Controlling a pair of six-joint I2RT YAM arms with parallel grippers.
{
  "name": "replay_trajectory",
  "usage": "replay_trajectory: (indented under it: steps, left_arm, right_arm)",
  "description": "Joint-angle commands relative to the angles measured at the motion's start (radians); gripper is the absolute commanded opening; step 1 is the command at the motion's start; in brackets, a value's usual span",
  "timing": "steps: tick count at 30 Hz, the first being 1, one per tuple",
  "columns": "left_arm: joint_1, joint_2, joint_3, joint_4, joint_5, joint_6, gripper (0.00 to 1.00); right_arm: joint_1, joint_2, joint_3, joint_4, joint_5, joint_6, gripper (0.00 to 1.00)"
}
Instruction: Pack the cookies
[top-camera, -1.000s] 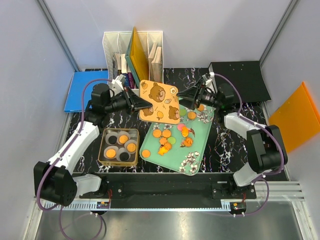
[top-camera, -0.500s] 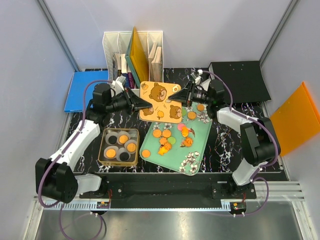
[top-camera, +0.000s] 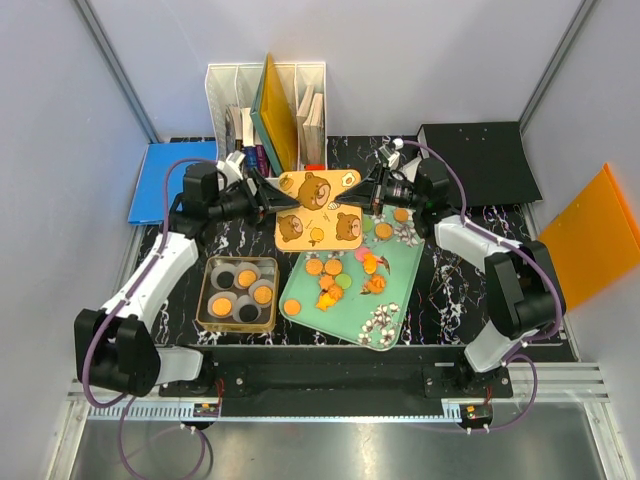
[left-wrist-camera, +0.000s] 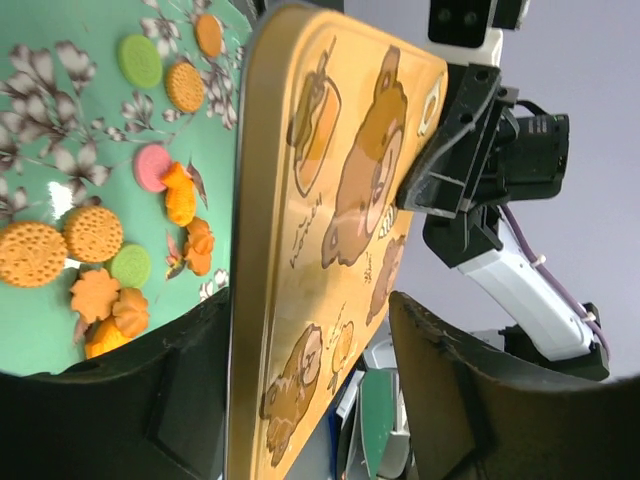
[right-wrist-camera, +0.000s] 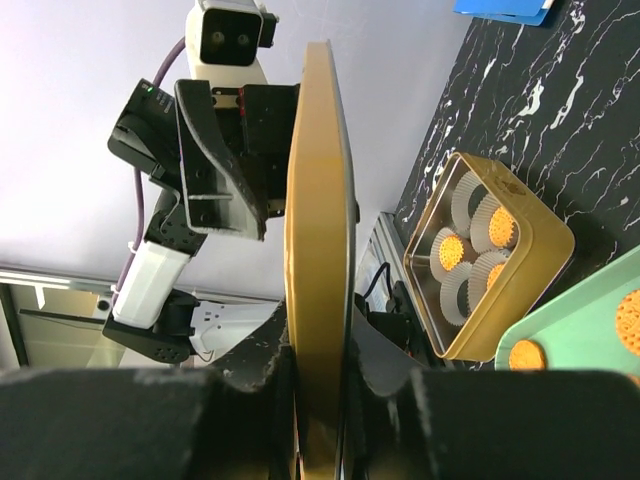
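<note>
**Cookies.** Most of the cookies (top-camera: 313, 267) lie loose on the mint-green tray (top-camera: 405, 265), at mid-table. They are mainly orange, with a few pink and green. Several more sit in paper cups (right-wrist-camera: 470, 195) inside the open gold tin (top-camera: 240, 327), just left of the tray. Judged from this, packing is only partly done.

**Lid.** The bear-printed lid (top-camera: 318, 210) is held off the table (top-camera: 450, 290), behind the tray and between the two arms. It is tilted, with its printed face toward the overhead camera.

**Grippers.** The right gripper (top-camera: 368, 193) is closed narrow on the lid's right edge. Its wrist view shows the rim pinched between both fingers. The left gripper (top-camera: 265, 203) stands wide around the opposite edge. One finger is visibly off the lid; whether the other touches it cannot be told.

**Step in hand (judgement).** The lid is passing to the right arm alone, and the hold is a thin edge pinch on a broad plate.

- The left gripper should back straight out along its own line, without brushing the rim. A nudge could pivot the lid in the right gripper's pinch.
- The right arm should move slowly and keep the lid level.
- It should avoid swinging the lid low over the tray, where it could scatter the loose cookies.
- The lid should be set down well apart from the tin, so the tin's mouth stays free for loading.
</note>
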Motion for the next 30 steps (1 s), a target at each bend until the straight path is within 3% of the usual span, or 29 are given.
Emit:
replay_trajectory:
  steps: [1, 4, 9, 13, 20, 24, 30]
  left_arm:
    - [0.04, 0.004, 0.046, -0.031, -0.006, 0.05, 0.66]
    - [0.091, -0.011, 0.052, -0.119, -0.015, 0.111, 0.67]
    - [0.177, -0.111, -0.014, -0.246, -0.148, 0.158, 0.67]
    - [0.212, -0.14, -0.062, -0.323, -0.235, 0.139, 0.65]
    - [0.244, -0.183, -0.002, -0.734, -0.764, 0.158, 0.58]
    - [0.252, -0.232, -0.014, -0.82, -0.907, 0.109, 0.53]
    - [0.269, -0.276, -0.026, -0.914, -1.05, 0.069, 0.47]
  right_arm:
    - [0.008, -0.059, 0.032, 0.009, -0.019, -0.013, 0.14]
    - [0.008, -0.067, 0.044, 0.02, -0.022, 0.007, 0.13]
    - [0.008, -0.073, 0.048, 0.061, -0.026, 0.044, 0.11]
    - [0.008, -0.059, 0.03, 0.117, -0.025, 0.096, 0.03]
    - [0.076, 0.008, 0.019, 0.189, -0.031, 0.139, 0.0]
    - [0.159, 0.065, 0.039, 0.216, -0.037, 0.15, 0.0]
    - [0.211, 0.179, 0.044, 0.385, -0.039, 0.269, 0.0]
